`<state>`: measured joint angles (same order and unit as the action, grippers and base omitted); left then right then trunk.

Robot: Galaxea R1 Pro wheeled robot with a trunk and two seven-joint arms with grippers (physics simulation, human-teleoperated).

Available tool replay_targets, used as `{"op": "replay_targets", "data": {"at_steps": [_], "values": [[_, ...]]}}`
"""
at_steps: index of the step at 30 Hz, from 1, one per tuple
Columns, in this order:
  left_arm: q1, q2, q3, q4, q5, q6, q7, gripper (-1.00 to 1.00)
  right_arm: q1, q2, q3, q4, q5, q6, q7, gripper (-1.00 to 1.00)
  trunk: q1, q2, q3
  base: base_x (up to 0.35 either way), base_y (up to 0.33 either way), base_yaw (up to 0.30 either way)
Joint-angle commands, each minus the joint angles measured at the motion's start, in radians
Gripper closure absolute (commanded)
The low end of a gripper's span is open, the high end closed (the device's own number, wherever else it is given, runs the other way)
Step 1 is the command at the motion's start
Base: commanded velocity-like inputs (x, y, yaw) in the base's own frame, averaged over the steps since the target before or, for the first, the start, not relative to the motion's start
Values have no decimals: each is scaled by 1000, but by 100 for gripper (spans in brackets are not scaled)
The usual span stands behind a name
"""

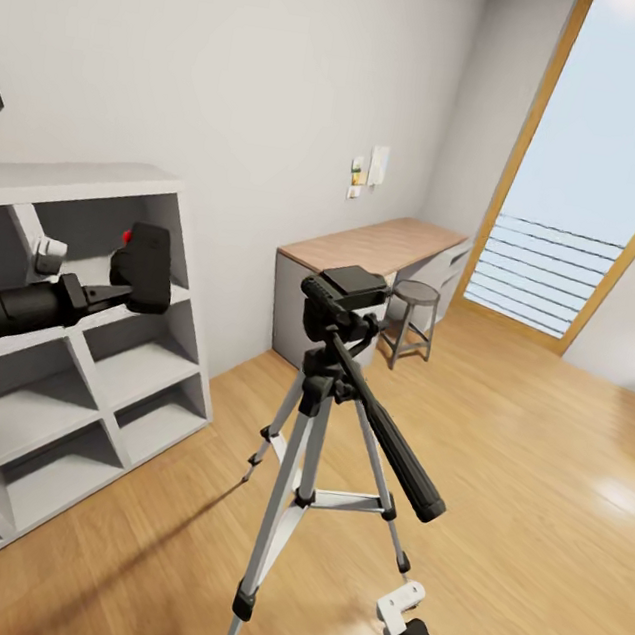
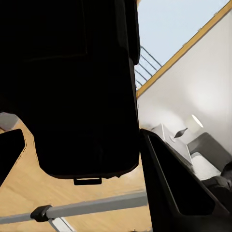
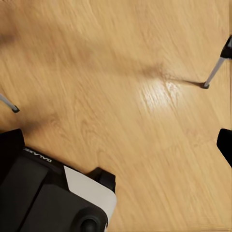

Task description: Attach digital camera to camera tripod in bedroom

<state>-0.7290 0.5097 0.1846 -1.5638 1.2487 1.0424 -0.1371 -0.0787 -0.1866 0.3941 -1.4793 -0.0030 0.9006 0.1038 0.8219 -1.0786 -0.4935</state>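
At centre frame, the tripod (image 1: 327,430) has silver-grey legs with black joints, head and handle. At left, the camera (image 1: 146,268) is black with a red button, before a white shelf (image 1: 98,368). The floor (image 1: 536,490) is light wood planks, the walls (image 1: 241,74) pale grey. At upper right, the window frame (image 1: 530,135) is warm wood around pale blue sky.

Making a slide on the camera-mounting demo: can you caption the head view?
Left gripper holds the camera by the shelf, apart from the tripod standing mid-floor.
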Motion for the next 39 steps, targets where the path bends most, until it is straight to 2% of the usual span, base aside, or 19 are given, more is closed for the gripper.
{"op": "replay_targets", "data": {"at_steps": [1,4,6,10,15,18,19,24,34,39], "values": [[-1,0,1,0,-7,5,-14,100,-1,-1,1,-1,0,4,2,-100,-4,7,2,0,0,-194],[-44,16,-34,34,-6,5,-14,100,-1,-1,-3,-1,-4,4,3,-100,-15,28,12,0,0,-212],[-117,29,-93,97,-5,5,-14,100,-1,-1,-7,-1,-6,5,5,-100,-23,42,18,0,0,-219],[-178,34,-151,152,-4,5,-14,100,-1,-1,-8,-1,-6,5,7,-100,-38,70,30,0,0,-212],[-208,43,-183,185,16,5,-15,100,-1,-3,-5,-1,-5,5,9,-100,-58,105,46,0,0,-193],[-212,55,-190,197,44,5,-14,100,0,-3,-3,-1,-5,5,9,-100,-69,126,55,0,0,-113],[-210,66,-192,202,64,5,-14,100,0,-3,-2,2,-5,5,9,-100,-73,133,59,0,0,-57],[-189,85,-188,201,92,5,-13,100,0,-2,1,18,-2,5,9,-100,-73,133,59,0,0,-31],[-103,93,-83,195,104,5,-14,100,0,-2,2,29,0,4,8,-100,-73,133,59,-7,4,-5],[-92,93,-70,193,104,5,-15,100,0,-5,2,31,0,4,8,-100,-73,133,59,-103,88,-1]]}}
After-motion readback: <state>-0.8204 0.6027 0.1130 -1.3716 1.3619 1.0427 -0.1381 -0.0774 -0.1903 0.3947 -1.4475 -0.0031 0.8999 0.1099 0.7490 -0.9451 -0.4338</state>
